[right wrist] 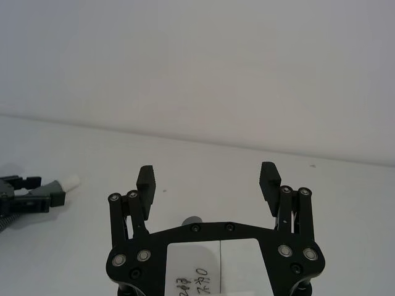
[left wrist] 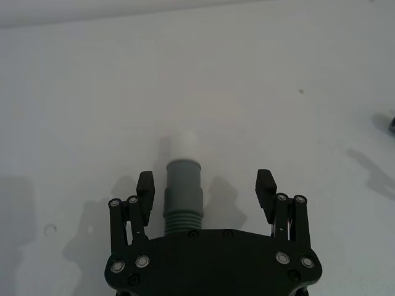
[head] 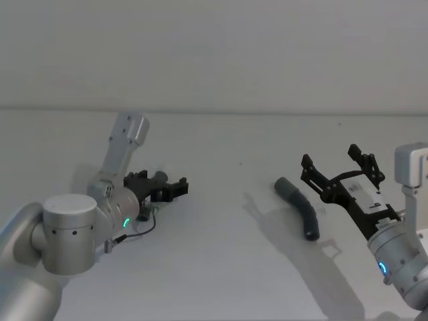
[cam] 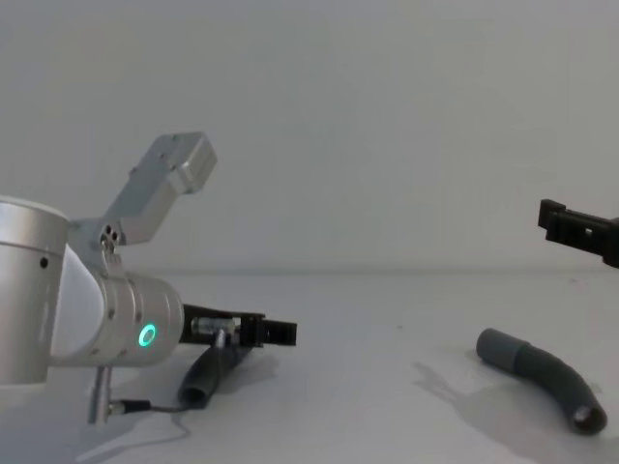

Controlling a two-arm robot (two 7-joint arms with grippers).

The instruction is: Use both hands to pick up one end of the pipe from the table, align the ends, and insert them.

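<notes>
The shorter pipe piece (left wrist: 183,194) lies on the table (head: 221,267) with its tapered cuff and whitish tip (left wrist: 183,140) pointing away from the palm. My left gripper (left wrist: 206,185) is open and straddles that cuff, with a gap on each side. In the head view my left gripper (head: 170,189) is low at the left. The longer curved pipe piece (head: 299,204) lies at the right, its wide grey sleeve (cam: 498,346) towards the middle. Above and to the right of it my right gripper (head: 331,155) hovers open and holds nothing; in its own wrist view (right wrist: 208,176) a bit of the sleeve (right wrist: 192,220) shows past the palm.
A thin black cable (head: 137,233) loops from the left wrist to its gripper. A pale wall (head: 214,53) rises behind the far table edge. Bare table surface lies between the two pipe pieces.
</notes>
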